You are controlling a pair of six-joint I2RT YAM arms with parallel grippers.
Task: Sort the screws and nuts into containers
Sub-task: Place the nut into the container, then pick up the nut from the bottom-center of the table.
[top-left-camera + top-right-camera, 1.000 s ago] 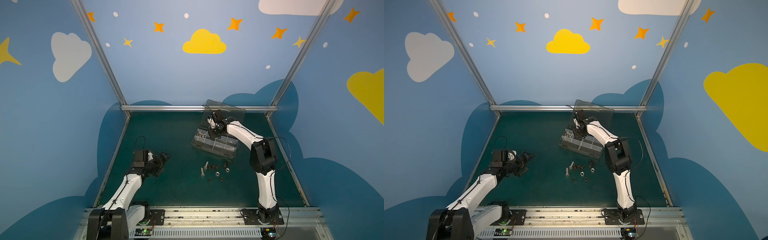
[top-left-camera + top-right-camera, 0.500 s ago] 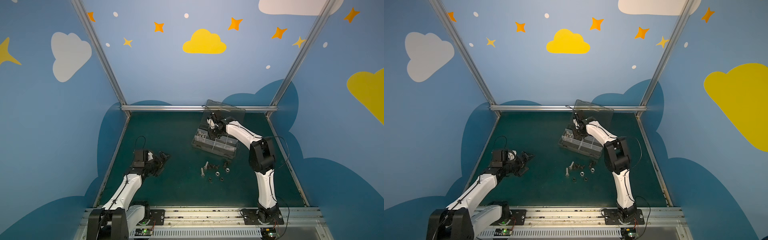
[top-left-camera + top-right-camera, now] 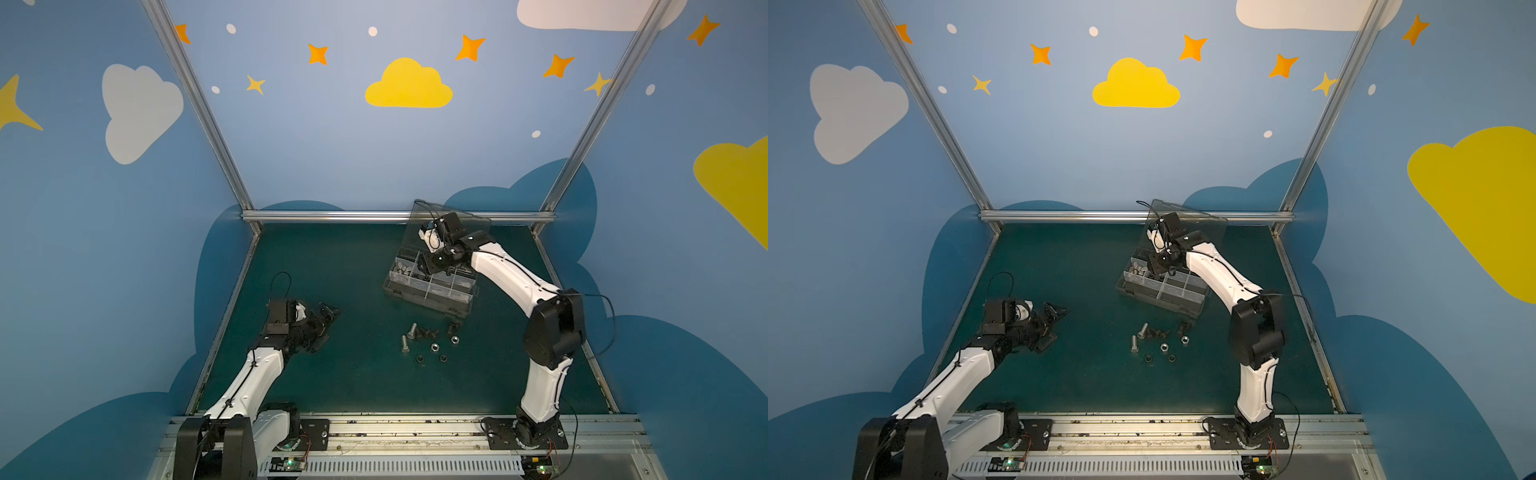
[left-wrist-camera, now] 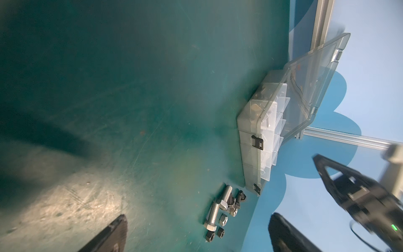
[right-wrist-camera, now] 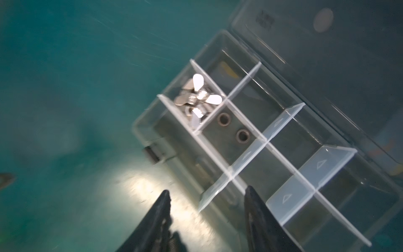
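Hovering over the box (image 3: 428,297), the right gripper (image 5: 207,209) has its jaws apart, nothing between them. Wing screws (image 5: 196,98) fill one cell and two black nuts (image 5: 224,119) lie in the cell beside it. The open lid (image 3: 453,216) stands behind the box. Loose bolts (image 3: 411,330) and nuts (image 3: 435,347) lie in front of it. The left gripper (image 3: 326,326) is well apart from the box, its jaws wide and empty.

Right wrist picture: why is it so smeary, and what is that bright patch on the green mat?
Right wrist view: everything is streaked with blur, the organizer box edges soft; the patch is light glaring off the mat, and the winged pieces are washed out white. Left wrist view: the box is crisp, with duller glare on the mat.
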